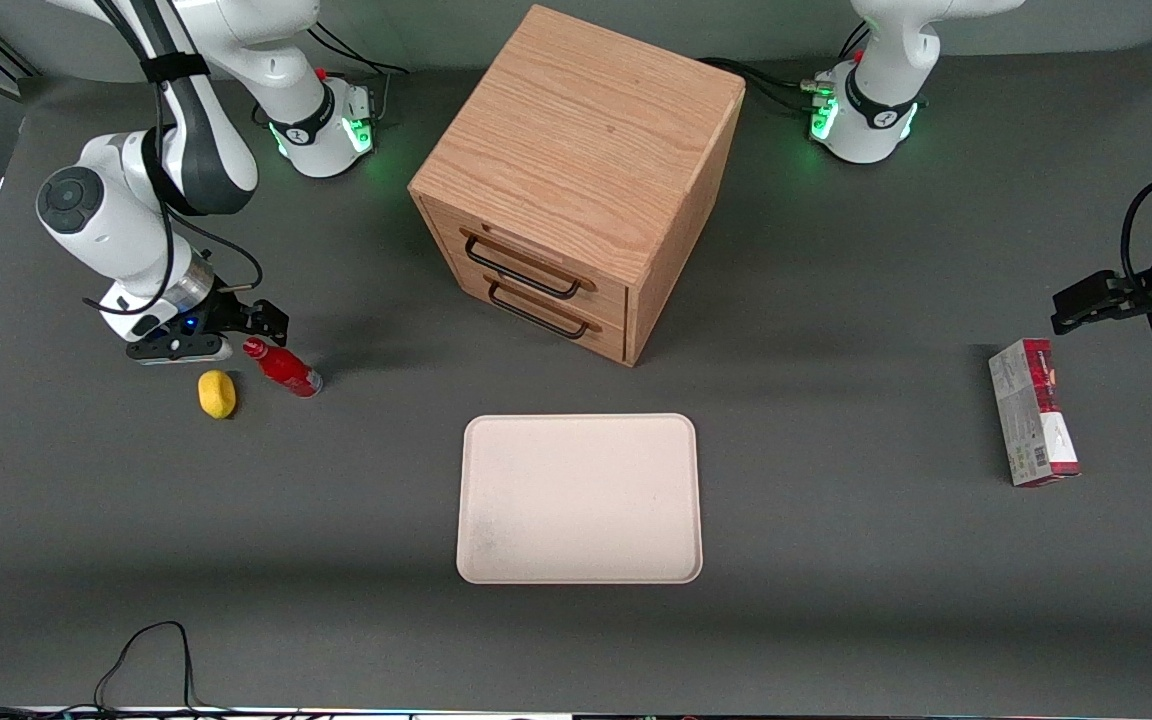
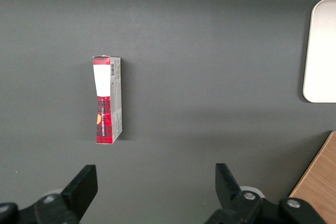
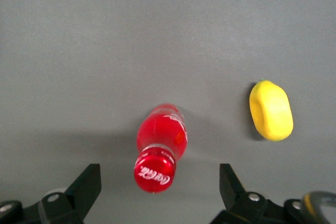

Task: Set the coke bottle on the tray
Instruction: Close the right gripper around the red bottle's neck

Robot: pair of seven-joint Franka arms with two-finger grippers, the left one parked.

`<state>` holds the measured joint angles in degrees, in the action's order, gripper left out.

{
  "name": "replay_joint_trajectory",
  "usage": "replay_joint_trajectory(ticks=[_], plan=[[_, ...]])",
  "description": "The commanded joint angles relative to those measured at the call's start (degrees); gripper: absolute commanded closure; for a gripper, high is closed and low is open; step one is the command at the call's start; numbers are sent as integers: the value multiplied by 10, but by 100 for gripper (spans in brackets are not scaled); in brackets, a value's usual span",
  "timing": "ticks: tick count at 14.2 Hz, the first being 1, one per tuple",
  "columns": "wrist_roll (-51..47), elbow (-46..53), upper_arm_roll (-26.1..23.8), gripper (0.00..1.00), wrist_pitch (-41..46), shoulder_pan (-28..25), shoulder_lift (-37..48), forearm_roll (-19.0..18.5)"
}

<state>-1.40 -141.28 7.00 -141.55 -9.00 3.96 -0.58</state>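
Upright red coke bottle [image 3: 160, 142], open claw [image 3: 157, 187] above

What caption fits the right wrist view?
Open gripper poised above the upright coke bottle, lemon beside it.

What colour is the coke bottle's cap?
Red with white script, like the coke bottle itself; clearest in the right wrist view, where the open hand is above it.
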Motion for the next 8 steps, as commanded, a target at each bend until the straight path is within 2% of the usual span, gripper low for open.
replay_joint_trajectory(ticks=[1,2,3,7,8], plan=[[23,-1,-1,0,-30,9,-12,14],[23,0,-1,1,-38,13,-17,21],[23,0,-2,5,-49,13,-23,32],[22,0,-4,42,-49,10,-30,37],[22,0,-4,54,-47,10,-32,37]])
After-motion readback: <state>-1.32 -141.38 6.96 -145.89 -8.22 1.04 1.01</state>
